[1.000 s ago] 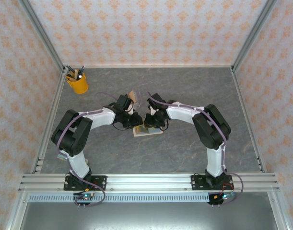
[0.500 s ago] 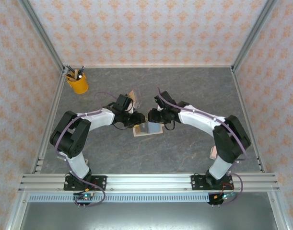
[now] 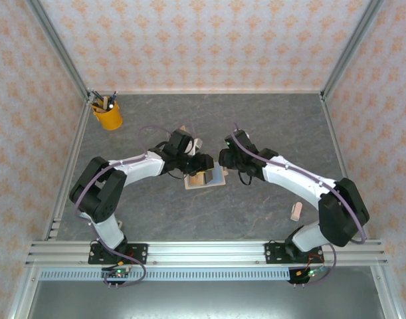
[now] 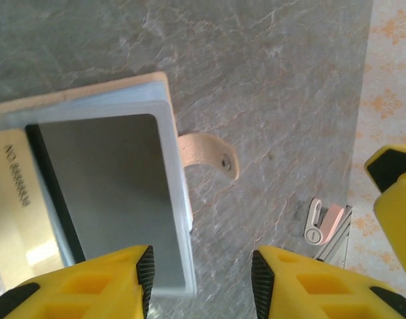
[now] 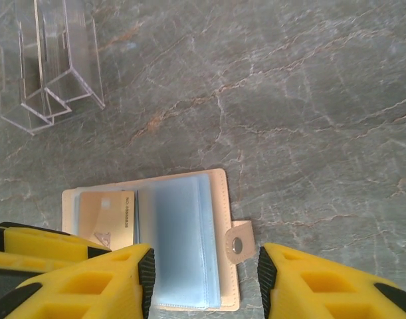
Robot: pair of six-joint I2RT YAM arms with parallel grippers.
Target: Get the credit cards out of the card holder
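On the grey marbled table point(image 3: 269, 126), the flat tan leather-like card holder point(image 5: 183, 246) lies open near the middle with its blue-grey sleeves facing up, and a clear acrylic stand point(image 5: 46, 66) stands apart from it. The yellow left fingers point(image 4: 90, 289) and yellow right fingers point(image 5: 335, 286) hover just above the holder, both pairs spread and grasping nothing. A tan credit card point(image 5: 106, 214) and a grey card with a dark stripe point(image 4: 116, 199) sit in the sleeves, and the small closing tab point(image 4: 209, 154) lies on the table
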